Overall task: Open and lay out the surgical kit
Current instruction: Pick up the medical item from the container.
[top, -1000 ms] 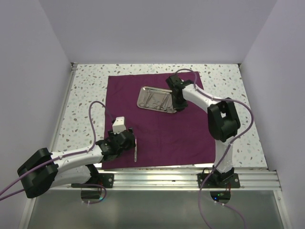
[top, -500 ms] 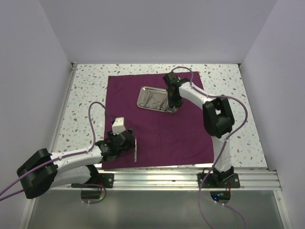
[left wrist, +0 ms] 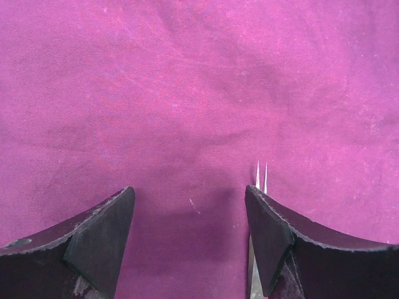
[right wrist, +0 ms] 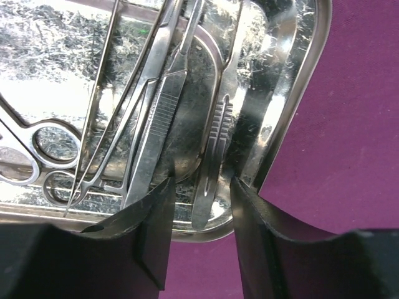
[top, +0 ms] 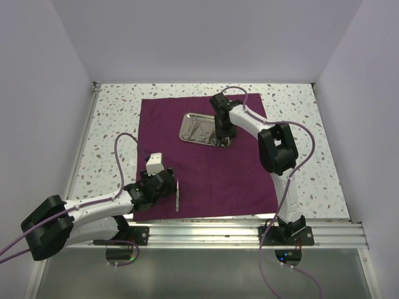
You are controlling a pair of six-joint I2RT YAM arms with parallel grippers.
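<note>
The dark purple cloth (top: 212, 177) lies spread flat on the table. The steel tray (top: 189, 126) sits on its far middle and holds several instruments. My right gripper (top: 222, 132) hangs over the tray's right end. In the right wrist view it (right wrist: 201, 184) is open, with a flat scalpel handle (right wrist: 216, 134) lying between the jaws, broad tweezers (right wrist: 159, 118) and ring-handled scissors (right wrist: 53, 143) to the left, and the tray wall (right wrist: 308, 68) to the right. My left gripper (top: 169, 185) is open and empty (left wrist: 188, 193) over the cloth. Thin tweezers (top: 177, 197) lie beside its right finger, tips showing (left wrist: 261, 174).
The speckled tabletop (top: 112, 124) surrounds the cloth, with white walls on three sides. An aluminium rail (top: 206, 233) runs along the near edge. A purple cable (top: 121, 156) loops over the table's left part.
My right gripper has moved left, from beside the tray's right edge to over its right end. The left arm and the tweezers on the cloth have not moved.
</note>
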